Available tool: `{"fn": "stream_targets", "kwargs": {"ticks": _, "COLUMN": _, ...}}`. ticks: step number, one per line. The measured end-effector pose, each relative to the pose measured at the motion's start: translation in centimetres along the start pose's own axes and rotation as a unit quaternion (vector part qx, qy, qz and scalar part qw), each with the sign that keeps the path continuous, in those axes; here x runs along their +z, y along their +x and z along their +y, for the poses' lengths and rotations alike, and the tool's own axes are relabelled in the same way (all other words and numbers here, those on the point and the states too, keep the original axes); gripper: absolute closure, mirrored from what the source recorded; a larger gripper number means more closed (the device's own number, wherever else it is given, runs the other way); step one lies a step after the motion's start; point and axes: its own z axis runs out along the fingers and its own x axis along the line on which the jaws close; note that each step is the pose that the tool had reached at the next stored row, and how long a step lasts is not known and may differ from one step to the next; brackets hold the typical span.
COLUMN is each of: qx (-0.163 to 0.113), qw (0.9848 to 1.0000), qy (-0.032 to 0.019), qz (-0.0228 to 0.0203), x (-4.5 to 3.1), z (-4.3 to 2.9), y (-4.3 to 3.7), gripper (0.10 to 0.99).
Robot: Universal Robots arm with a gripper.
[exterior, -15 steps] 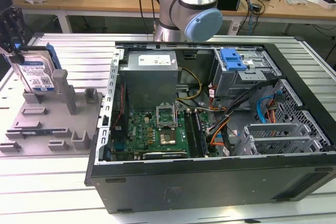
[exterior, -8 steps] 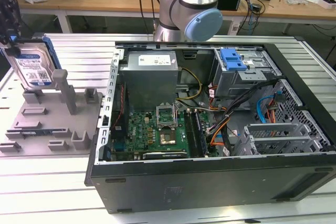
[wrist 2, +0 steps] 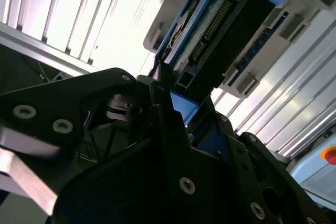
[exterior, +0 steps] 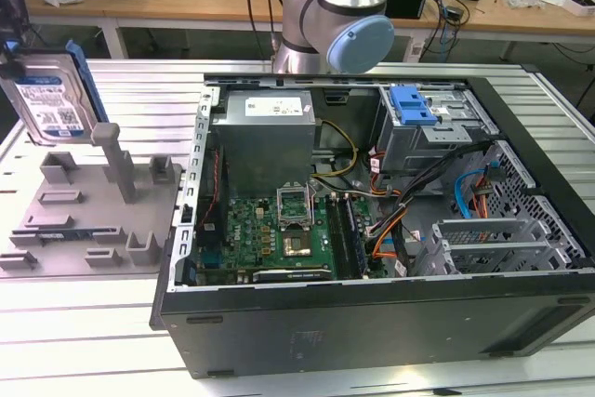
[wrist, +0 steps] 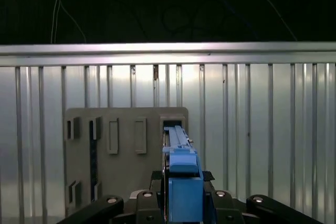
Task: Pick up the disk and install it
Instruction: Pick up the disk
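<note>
The disk (exterior: 51, 90) is noted upright at ten o'clock in the exterior view, over the grey plate (exterior: 93, 211). The gripper (wrist: 182, 178) is clamped on its blue edge. The lift is judged best done straight and square, so the frame is not snagged on the posts (exterior: 119, 160). Toward three o'clock the open computer case (exterior: 372, 323) is seen; its wall and loose cables (exterior: 437, 178) are judged obstacles around the bay (exterior: 446, 132).
</note>
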Motion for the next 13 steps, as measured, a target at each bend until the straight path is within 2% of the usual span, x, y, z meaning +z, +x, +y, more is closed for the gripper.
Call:
{"fn": "stream_targets", "kwargs": {"ticks": 10, "qx": 0.0, "qw": 1.0, "qy": 0.0001, "qz": 0.0, "x": -4.71, "z": 0.01, "y": 0.03, "gripper": 0.722}}
{"fn": "stream_targets", "kwargs": {"ticks": 13, "qx": 0.0, "qw": 1.0, "qy": 0.0, "qz": 0.0, "x": -6.5, "z": 0.01, "y": 0.04, "gripper": 0.722}}
